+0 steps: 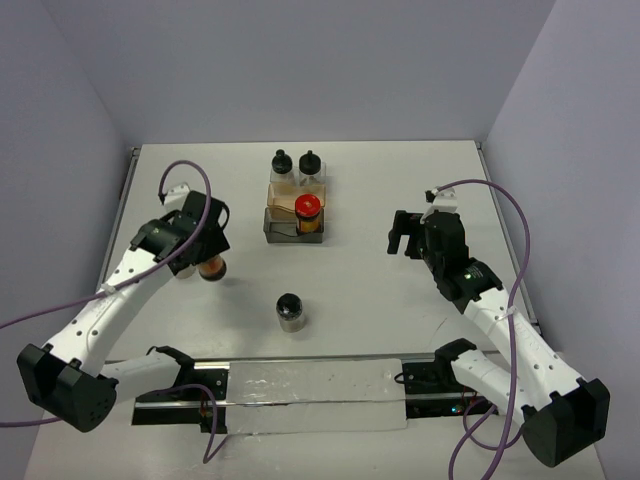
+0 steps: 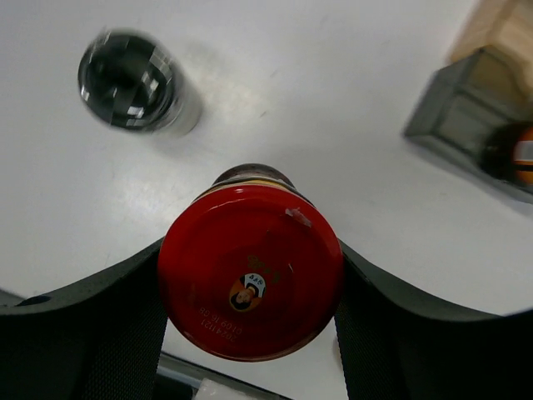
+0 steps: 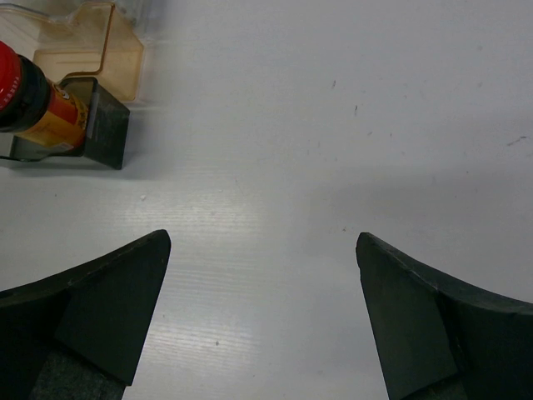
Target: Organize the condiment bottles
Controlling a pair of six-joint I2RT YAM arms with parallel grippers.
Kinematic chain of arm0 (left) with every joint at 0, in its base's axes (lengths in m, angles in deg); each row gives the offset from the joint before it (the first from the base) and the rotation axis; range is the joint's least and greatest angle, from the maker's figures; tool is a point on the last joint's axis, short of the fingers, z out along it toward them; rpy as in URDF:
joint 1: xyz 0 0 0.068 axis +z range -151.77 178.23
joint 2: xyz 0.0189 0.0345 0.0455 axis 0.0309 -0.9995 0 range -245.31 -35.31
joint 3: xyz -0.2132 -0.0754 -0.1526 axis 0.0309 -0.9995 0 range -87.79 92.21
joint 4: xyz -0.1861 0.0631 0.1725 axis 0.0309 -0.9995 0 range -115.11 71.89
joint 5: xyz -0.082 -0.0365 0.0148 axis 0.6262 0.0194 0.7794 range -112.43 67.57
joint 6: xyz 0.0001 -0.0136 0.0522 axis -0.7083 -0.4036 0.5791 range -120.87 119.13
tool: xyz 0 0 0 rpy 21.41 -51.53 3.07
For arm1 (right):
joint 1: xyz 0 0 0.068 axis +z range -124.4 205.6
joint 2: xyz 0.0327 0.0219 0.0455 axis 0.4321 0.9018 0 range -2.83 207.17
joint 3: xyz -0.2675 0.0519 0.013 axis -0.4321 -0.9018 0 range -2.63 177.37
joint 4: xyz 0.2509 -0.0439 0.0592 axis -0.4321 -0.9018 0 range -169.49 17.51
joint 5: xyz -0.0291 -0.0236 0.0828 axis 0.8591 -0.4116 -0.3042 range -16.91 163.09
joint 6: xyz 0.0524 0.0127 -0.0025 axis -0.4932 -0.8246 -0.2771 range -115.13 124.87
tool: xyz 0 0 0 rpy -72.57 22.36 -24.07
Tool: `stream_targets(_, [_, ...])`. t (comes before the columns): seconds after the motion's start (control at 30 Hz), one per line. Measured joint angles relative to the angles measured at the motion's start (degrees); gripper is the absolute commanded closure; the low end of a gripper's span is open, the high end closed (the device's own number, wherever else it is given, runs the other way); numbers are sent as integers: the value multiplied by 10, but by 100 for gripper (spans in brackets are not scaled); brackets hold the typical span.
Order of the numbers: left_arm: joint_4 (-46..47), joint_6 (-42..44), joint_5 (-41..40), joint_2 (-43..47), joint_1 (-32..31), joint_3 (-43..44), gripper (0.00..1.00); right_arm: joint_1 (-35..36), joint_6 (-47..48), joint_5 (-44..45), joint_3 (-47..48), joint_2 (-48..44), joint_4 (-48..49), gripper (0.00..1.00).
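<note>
My left gripper (image 1: 205,258) is shut on a red-capped bottle (image 1: 213,271) with orange-brown contents, at the table's left side; in the left wrist view the red cap (image 2: 250,271) fills the gap between the jaws of that gripper (image 2: 250,325). A second red-capped bottle (image 1: 308,212) stands in the clear tray (image 1: 272,228), with two black-capped bottles (image 1: 282,165) (image 1: 311,165) at the tray's back. One black-capped bottle (image 1: 290,310) stands loose at the table's middle front, another at the table's left, in the left wrist view (image 2: 133,79). My right gripper (image 1: 405,235) is open and empty, right of the tray.
The right wrist view shows bare table between the fingers of the gripper (image 3: 262,250), with the tray's corner (image 3: 104,125) and its red-capped bottle (image 3: 25,100) at the upper left. A long rail with a clear strip (image 1: 300,395) runs along the near edge. Walls enclose the table.
</note>
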Motion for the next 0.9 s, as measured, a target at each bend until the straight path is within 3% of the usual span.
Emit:
stream_targets(0.23, [26, 109, 54, -51, -12, 168, 90, 0, 0, 2, 1, 0, -2, 0])
stream_targets(0.4, [60, 157, 91, -171, -25, 265, 90, 0, 0, 6, 3, 0, -13, 0])
stream_targets(0.63, [117, 174, 125, -310, -38, 291, 90, 0, 0, 21, 7, 0, -28, 0])
stream_targets(0.9, [147, 181, 136, -357, -38, 309, 90, 0, 0, 29, 7, 8, -32, 0])
